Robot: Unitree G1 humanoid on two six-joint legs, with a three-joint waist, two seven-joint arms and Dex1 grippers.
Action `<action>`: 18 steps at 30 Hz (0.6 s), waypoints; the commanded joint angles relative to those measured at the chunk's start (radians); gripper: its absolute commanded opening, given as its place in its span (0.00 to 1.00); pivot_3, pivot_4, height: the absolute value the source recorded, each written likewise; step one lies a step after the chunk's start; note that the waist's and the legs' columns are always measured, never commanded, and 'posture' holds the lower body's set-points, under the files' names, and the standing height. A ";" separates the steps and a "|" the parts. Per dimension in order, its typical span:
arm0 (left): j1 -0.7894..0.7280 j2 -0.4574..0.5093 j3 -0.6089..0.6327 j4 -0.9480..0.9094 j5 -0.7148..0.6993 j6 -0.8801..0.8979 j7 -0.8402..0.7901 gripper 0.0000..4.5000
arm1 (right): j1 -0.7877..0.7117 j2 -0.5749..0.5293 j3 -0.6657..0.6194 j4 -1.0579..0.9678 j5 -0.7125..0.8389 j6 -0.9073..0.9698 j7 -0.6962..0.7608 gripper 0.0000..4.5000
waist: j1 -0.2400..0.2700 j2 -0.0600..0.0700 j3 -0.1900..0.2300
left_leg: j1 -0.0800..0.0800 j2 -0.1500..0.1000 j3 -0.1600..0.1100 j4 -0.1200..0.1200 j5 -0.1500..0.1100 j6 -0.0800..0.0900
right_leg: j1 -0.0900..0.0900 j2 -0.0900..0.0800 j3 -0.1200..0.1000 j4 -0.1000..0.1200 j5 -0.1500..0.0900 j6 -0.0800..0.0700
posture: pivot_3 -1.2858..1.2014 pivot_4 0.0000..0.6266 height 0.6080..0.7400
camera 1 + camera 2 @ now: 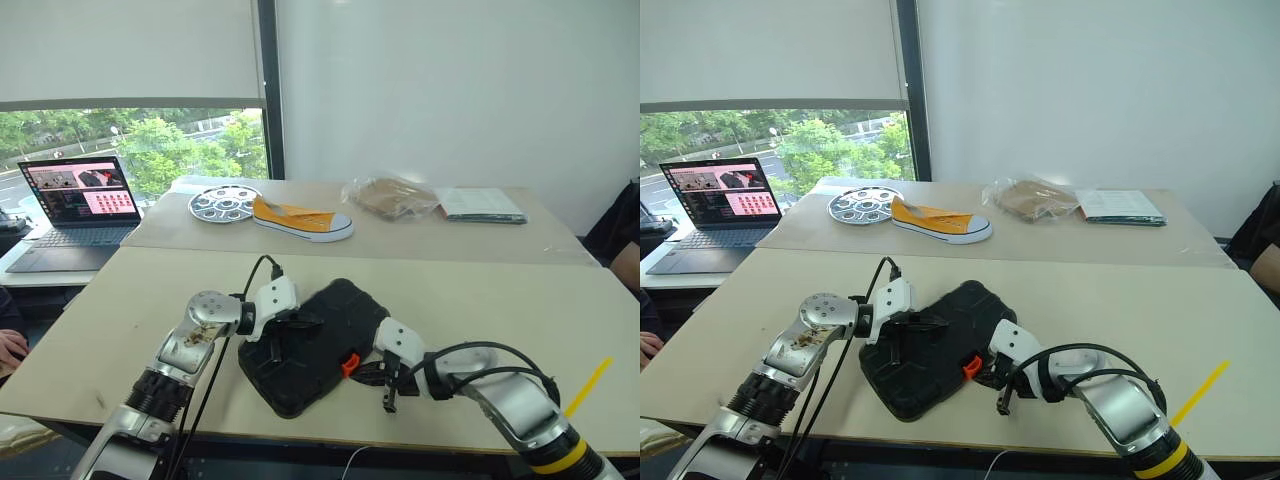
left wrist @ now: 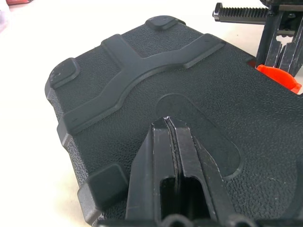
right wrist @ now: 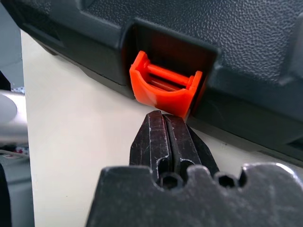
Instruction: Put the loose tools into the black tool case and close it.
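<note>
On top of the black tool case point(image 1: 312, 345), the left hand point(image 2: 166, 124) rests clenched, its fingertips pressed together against the textured lid. At the case's near edge, the right hand point(image 3: 164, 118) is clenched too, its tips touching the underside of the small orange latch point(image 3: 163, 90), grasping nothing. With its lid down, the case lies near the front edge of the tabletop point(image 1: 480, 300). Well beyond the case lies a yellow shoe point(image 1: 300, 218), with a laptop point(image 1: 75, 210) off to its left.

Matt, pebble-textured black plastic case point(image 2: 142, 90); smooth, glossy orange plastic latch point(image 3: 165, 90).
</note>
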 commanded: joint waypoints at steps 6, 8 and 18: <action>0.110 -0.008 -0.007 0.067 -0.024 -0.011 -0.010 0.01 | 0.003 -0.032 -0.103 -0.070 0.046 -0.048 0.012 0.00 | -0.001 0.002 0.001 | 0.000 0.000 0.000 0.000 0.000 0.000 | -0.001 0.000 0.000 0.000 0.000 0.000 | 0.52 0.24 1.00; 0.128 -0.004 0.057 0.047 -0.086 -0.036 -0.026 0.00 | 0.043 -0.058 -0.148 -0.088 0.074 -0.071 0.031 0.13 | -0.002 0.004 0.002 | -0.003 0.000 0.000 -0.001 0.000 0.000 | -0.004 -0.001 0.001 0.000 0.001 0.000 | 0.52 0.24 1.00; 0.373 0.246 0.417 -0.097 -0.276 -0.145 -0.121 0.72 | 0.378 -0.125 -0.533 0.019 0.162 -0.627 0.248 0.86 | -0.018 -0.002 0.013 | -0.009 0.000 0.000 -0.017 0.009 -0.017 | -0.014 0.009 -0.001 -0.002 -0.001 -0.007 | 0.52 0.24 1.00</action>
